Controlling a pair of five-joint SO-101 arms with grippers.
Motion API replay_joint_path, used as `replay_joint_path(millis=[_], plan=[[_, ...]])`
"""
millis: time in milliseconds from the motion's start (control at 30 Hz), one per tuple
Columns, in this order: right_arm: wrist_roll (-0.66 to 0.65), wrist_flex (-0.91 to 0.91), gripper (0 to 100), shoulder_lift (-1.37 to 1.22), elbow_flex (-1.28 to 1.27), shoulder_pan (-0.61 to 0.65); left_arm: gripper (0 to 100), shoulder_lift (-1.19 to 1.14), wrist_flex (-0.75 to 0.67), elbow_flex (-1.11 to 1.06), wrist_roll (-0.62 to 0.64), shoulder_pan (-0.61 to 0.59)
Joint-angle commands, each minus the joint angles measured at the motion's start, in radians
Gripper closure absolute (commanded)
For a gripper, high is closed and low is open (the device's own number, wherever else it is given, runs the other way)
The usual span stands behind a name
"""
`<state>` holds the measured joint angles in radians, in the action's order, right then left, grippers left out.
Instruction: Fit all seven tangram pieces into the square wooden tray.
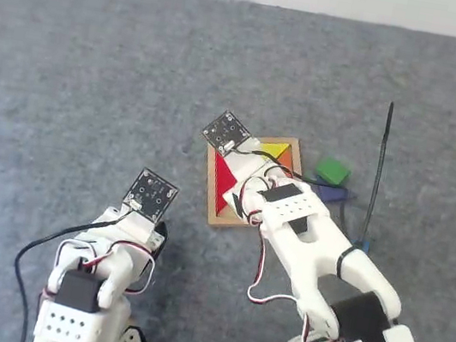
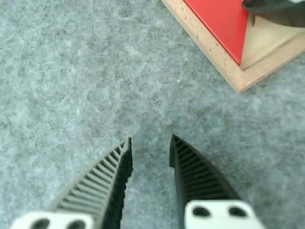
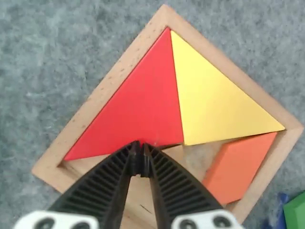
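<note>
The square wooden tray (image 1: 222,220) (image 3: 90,110) lies on the grey carpet and holds a red triangle (image 3: 138,105), a yellow triangle (image 3: 214,100) and an orange piece (image 3: 240,164). Bare wood shows between the triangles and the orange piece. My right gripper (image 3: 141,148) is shut and empty, its tips just over the red triangle's corner at the tray's middle. A green piece (image 1: 332,170) and a blue piece (image 1: 333,192) lie outside the tray's right edge. My left gripper (image 2: 150,143) is open over bare carpet, a short way from one corner of the tray (image 2: 209,43).
A thin black rod (image 1: 378,173) stands upright right of the green and blue pieces. The right arm's white body (image 1: 306,227) covers the tray's near right part in the high view. Open carpet stretches to the left and far side.
</note>
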<state>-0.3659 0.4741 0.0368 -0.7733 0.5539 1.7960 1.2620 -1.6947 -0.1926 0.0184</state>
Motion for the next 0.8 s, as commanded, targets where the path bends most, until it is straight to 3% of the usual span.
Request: replay_joint_path(millis=[0, 200, 633, 767], plan=[[0.009, 0.002, 99.0, 0.002, 0.044, 0.001, 88, 0.021, 0.003, 0.012, 0.008, -0.002], [0.008, 0.120, 99.0, 0.030, 0.041, 0.004, 88, 0.021, 0.003, 0.012, 0.008, -0.002], [-0.074, 0.197, 99.0, 0.047, 0.025, 0.019, 88, 0.021, 0.003, 0.012, 0.008, -0.002], [-0.063, 0.197, 99.0, 0.182, 0.015, 0.007, 88, 0.021, 0.003, 0.012, 0.008, -0.002]])
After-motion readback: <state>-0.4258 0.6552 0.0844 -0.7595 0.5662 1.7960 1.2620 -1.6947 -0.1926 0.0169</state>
